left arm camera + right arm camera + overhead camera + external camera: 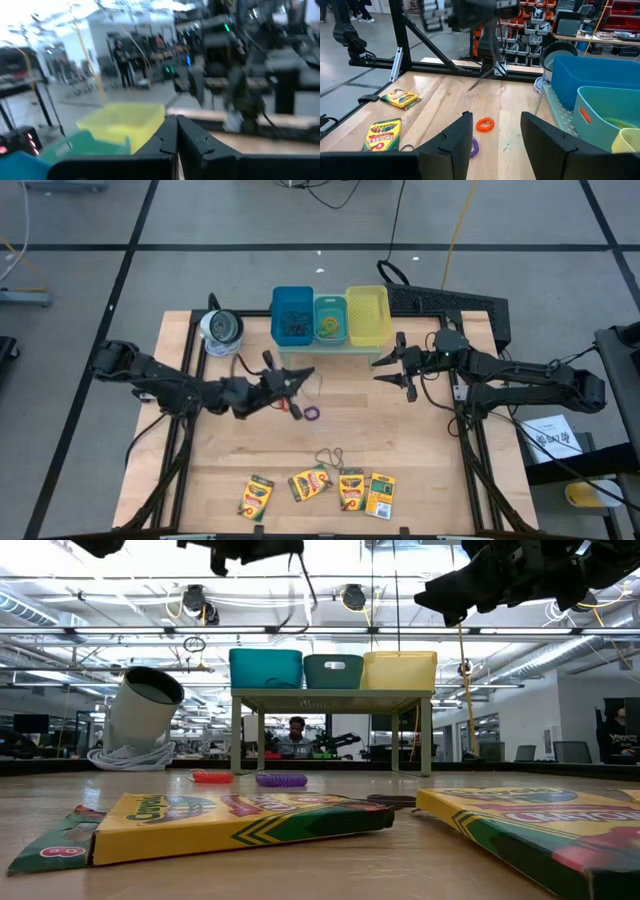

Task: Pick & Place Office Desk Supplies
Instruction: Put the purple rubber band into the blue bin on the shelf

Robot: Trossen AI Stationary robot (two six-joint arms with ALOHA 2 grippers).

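My left gripper (300,377) hovers shut above mid-table, in front of the bin rack, with a thin brownish wiry loop (492,60) dangling from it. My right gripper (395,370) hovers open to the right of it, holding nothing. On the table below lie an orange ring band (485,124) and a purple one (474,146). Several yellow-and-green crayon boxes (351,489) lie flat in a row by the near edge, with more wiry loops (330,457) just beyond them. My left gripper pinches the wiry loop's upper end (494,35) between its shut fingertips. The fingers point about level, toward my other arm. The loop hangs slack below them, and its lower end (480,80) is clear of the table.
A blue bin (292,315), a teal bin (330,320) and a yellow bin (367,316) stand side by side on a small rack at the far edge. An open white can (221,328) sits at the far left. People show in the room beyond.
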